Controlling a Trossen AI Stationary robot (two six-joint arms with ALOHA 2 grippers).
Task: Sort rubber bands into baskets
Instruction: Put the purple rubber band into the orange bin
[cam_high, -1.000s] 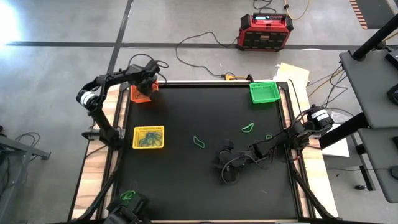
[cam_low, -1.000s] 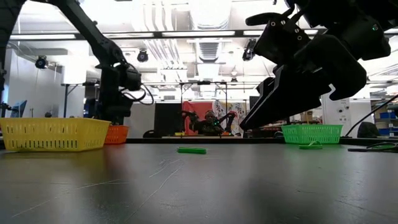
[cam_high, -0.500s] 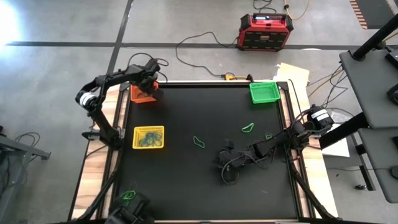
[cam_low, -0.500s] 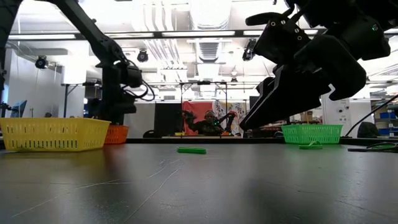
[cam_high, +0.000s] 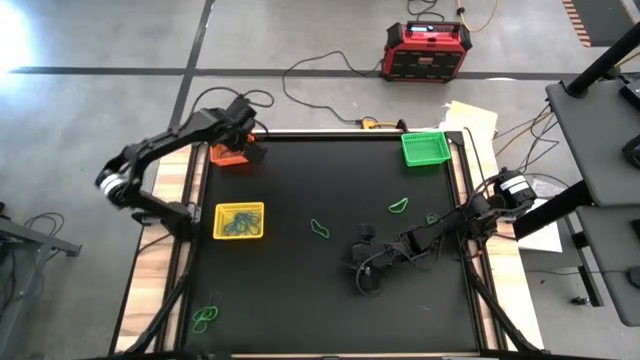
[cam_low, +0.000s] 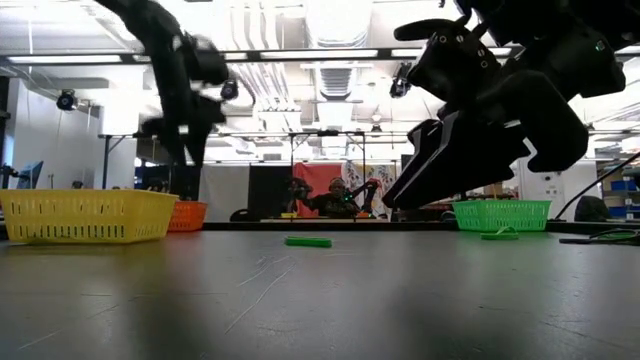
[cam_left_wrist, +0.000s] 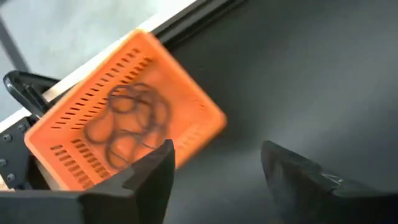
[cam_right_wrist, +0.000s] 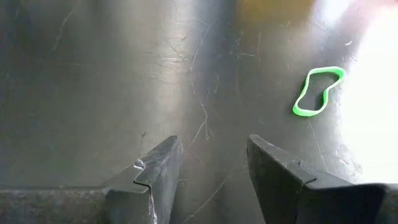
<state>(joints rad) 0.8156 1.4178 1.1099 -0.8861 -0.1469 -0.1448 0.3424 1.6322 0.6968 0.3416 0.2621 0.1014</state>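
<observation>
My left gripper (cam_left_wrist: 214, 149) hangs open with nothing between its fingers, above the table just beside the orange basket (cam_left_wrist: 124, 118) at the far left (cam_high: 228, 154). Several dark rubber bands (cam_left_wrist: 127, 121) lie in that basket. My right gripper (cam_right_wrist: 214, 146) stands open low over the table's middle (cam_high: 358, 262), touching nothing. A green rubber band (cam_right_wrist: 317, 90) lies flat ahead of it (cam_high: 320, 229). Two more green bands (cam_high: 398, 206) (cam_high: 432, 219) lie to the right. The yellow basket (cam_high: 239, 220) holds blue bands. The green basket (cam_high: 424, 148) stands at the far right.
Another green band (cam_high: 207, 317) lies at the near left corner. A red-and-black box (cam_high: 427, 50) and cables are on the floor beyond the table's far edge. Papers (cam_high: 470, 120) lie by the far right corner. The black tabletop (cam_high: 300, 300) is bare near the front.
My left gripper has risen from just over the orange basket and drifted a little toward the table's middle. Its fingers now stand wider apart than before. Its arm's elbow has swung out to the left. The right arm has kept still.
</observation>
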